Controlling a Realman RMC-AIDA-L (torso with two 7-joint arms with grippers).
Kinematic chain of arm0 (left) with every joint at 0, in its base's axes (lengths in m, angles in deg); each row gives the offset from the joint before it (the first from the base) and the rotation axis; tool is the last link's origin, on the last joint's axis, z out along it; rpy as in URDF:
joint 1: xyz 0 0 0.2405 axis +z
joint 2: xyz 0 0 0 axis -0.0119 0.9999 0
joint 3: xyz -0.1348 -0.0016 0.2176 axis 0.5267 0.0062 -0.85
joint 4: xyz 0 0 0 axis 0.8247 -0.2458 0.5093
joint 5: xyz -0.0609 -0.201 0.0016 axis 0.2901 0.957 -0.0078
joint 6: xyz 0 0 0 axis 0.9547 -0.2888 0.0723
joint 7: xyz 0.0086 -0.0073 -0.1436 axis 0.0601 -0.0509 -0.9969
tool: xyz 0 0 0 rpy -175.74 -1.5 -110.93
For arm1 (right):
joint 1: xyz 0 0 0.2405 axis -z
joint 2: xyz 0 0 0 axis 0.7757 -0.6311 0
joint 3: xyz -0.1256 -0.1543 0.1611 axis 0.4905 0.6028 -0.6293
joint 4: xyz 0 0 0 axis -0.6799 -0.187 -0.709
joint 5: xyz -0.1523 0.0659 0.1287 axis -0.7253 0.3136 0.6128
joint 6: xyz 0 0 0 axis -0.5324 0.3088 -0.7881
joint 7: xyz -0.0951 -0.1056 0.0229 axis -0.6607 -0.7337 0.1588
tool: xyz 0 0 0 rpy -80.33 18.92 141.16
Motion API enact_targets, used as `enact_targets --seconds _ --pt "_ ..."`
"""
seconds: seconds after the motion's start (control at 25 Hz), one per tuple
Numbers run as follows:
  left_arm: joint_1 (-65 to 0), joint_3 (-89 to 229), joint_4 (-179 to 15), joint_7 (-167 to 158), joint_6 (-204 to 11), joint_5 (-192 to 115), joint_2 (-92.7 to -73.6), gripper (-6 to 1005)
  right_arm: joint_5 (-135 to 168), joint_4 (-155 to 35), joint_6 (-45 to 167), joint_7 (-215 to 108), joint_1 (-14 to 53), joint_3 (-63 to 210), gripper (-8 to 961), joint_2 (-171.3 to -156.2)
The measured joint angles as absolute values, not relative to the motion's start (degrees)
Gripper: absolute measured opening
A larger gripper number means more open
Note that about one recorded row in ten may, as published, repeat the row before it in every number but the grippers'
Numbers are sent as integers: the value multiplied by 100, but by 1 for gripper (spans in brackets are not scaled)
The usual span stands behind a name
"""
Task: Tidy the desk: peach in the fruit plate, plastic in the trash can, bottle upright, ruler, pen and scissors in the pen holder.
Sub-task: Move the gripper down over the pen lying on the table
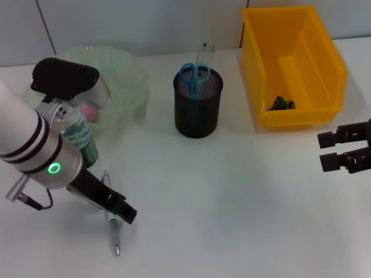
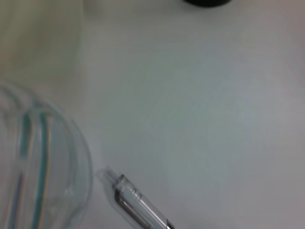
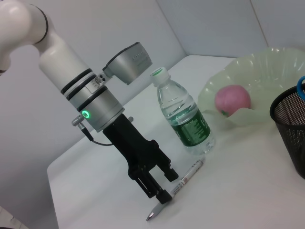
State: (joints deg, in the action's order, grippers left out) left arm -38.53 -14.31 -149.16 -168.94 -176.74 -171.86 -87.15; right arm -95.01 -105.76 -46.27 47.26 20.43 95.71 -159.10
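White desk [image 1: 232, 197] fills the head view, with a pale wall behind it. Nearest the robot, at its left, the pen [image 1: 113, 234] lies flat on the desk, tip toward the robot. The left gripper [image 1: 119, 209] is lowered over the pen's barrel; in the right wrist view its fingers [image 3: 164, 195] are seen set open on either side of the pen [image 3: 183, 183], not yet clamped on it. In the left wrist view the pen [image 2: 138, 207] is seen just beside the bottle's base [image 2: 40, 176]. The bottle [image 1: 81, 142] stands upright just behind the gripper, partly hidden by the left arm; green label and white cap show in the right wrist view [image 3: 186, 117]. At the right edge, the right gripper [image 1: 348, 147] hovers over the desk, fingers parted, holding nothing. Farther back at left, the fruit plate [image 1: 124, 75] holds the peach [image 1: 90, 111]. Mid-desk, the black mesh pen holder [image 1: 197, 107] holds the blue-handled scissors [image 1: 194, 74] and the clear ruler [image 1: 204, 55]. At far right, the yellow trash can [image 1: 293, 66] has dark green plastic [image 1: 281, 104] in its bottom.
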Motion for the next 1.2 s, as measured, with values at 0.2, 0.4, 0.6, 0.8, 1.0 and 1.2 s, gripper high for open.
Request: enact_targets --seconds 0.2,0.4,0.6,0.8,1.0,1.2 --pt "-3868 -1503 -14870 -16894 -17693 -17233 -8716 722 -9498 -10568 -4635 4726 2053 9571 811 -15910" --pt "-3852 -1545 -14865 -16894 -17685 -17237 -8720 722 -9498 -10565 -4638 4725 2055 9571 811 -15909" --pt "-3829 -1591 -14850 -16895 -17666 -17237 -8721 722 -9498 -10561 -4664 4709 2055 9571 811 -15910" --pt "-3830 -1641 -14850 -16894 -17653 -17237 -8722 722 -9498 -10561 -4683 4704 2055 9571 811 -15909" --pt "-3835 -1649 -14845 -16894 -17641 -17237 -8722 722 -9499 -10575 -4689 4701 2055 9565 811 -15910" --pt "-3842 -1695 -14815 -16894 -17610 -17236 -8722 712 -9498 -10577 -4690 4690 2055 9562 811 -15910"
